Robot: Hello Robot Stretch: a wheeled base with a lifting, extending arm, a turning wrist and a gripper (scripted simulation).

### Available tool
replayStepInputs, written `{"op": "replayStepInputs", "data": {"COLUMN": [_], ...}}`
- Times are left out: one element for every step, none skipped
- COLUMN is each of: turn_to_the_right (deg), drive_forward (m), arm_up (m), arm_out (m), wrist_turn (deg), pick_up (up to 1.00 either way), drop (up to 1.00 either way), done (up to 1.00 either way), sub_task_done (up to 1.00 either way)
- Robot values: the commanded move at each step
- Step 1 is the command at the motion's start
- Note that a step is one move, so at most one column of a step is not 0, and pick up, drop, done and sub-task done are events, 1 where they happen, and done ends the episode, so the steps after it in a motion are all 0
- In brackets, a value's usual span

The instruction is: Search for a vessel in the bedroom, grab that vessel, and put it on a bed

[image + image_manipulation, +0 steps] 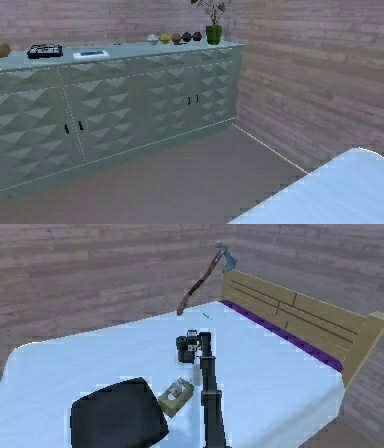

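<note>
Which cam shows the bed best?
Arm side view: the bed spreads across it, pale sheet, wooden headboard at the right. The forward view has a corner of the bed at bottom right.

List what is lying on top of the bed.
On the bed lie a black cushion-like thing and a small tan box beside it. The arm reaches over the sheet and covers a strip of it, so anything under that strip cannot be seen.

Smooth cloth bed [100, 359], wooden headboard [300, 312]
</note>
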Motion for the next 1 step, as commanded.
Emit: {"op": "replayStepInputs", "data": {"turn_to_the_right": [0.0], "drive_forward": [0.00], "arm_up": [0.10], "arm_out": [0.00], "wrist_turn": [0.0], "pick_up": [0.00], "drop": [0.00], "done": [0.00], "sub_task_done": [0.00]}}
